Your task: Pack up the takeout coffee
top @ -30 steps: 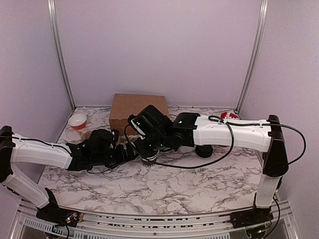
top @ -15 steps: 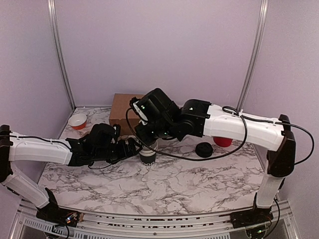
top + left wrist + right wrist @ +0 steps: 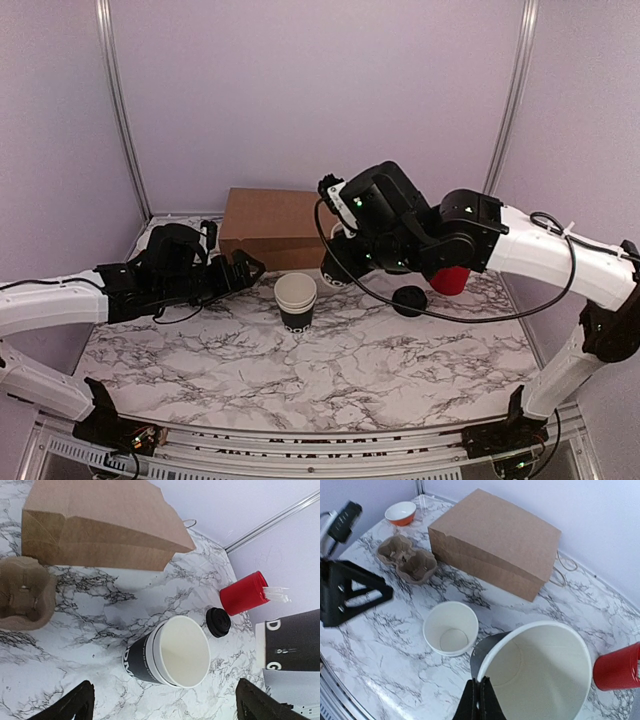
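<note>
While our left gripper (image 3: 164, 700) hangs with its fingers (image 3: 75, 705) spread wide, we see the takeout cup (image 3: 167, 652) standing upright and lidless on the table (image 3: 330, 380) just in front of the brown bag (image 3: 100, 525); it sits ahead of those fingers, in line with the gap between them, touched by neither. Its black lid (image 3: 218, 622) lies flat off the bag's right end, apart from the cup. Our right gripper (image 3: 480, 700) is pinched tight on the white rim of a second cup (image 3: 540, 675), held off the table in front of the bag, to the right of the takeout cup.
</note>
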You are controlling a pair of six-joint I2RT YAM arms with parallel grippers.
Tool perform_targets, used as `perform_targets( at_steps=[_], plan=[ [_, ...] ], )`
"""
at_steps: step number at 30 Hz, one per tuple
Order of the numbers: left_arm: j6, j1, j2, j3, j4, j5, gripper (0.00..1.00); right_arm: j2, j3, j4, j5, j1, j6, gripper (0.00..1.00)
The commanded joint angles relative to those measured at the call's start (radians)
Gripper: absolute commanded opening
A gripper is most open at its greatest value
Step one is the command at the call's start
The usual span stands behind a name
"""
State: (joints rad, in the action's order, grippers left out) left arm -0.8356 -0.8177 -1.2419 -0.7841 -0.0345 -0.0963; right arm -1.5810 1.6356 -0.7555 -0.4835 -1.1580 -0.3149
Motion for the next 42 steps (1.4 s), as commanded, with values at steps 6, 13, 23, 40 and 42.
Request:
perform_targets(
  at_steps=[6,13,23,40,42],
  plan=[
    [0.163,0.096,0.215,-0.027,0.220,-0.082,0.99,0.111,-0.312,0.056,0.043,0.029,-0.102,0.00],
    [0.387,0.220,0.271,-0.088,0.333,-0.157,0.99,0.043,-0.414,0.101,0.036,-0.028,-0.163,0.00],
    [0.504,0.285,0.266,-0.197,0.441,-0.176,0.99,-0.008,-0.455,0.169,0.104,-0.041,-0.201,0.16],
    [0.606,0.286,0.389,-0.104,0.424,-0.341,0.99,0.053,-0.303,0.066,0.109,-0.043,-0.182,0.44],
    [0.611,0.287,0.397,-0.097,0.424,-0.352,0.99,0.070,-0.286,0.087,0.102,-0.038,-0.165,0.53]
  ],
)
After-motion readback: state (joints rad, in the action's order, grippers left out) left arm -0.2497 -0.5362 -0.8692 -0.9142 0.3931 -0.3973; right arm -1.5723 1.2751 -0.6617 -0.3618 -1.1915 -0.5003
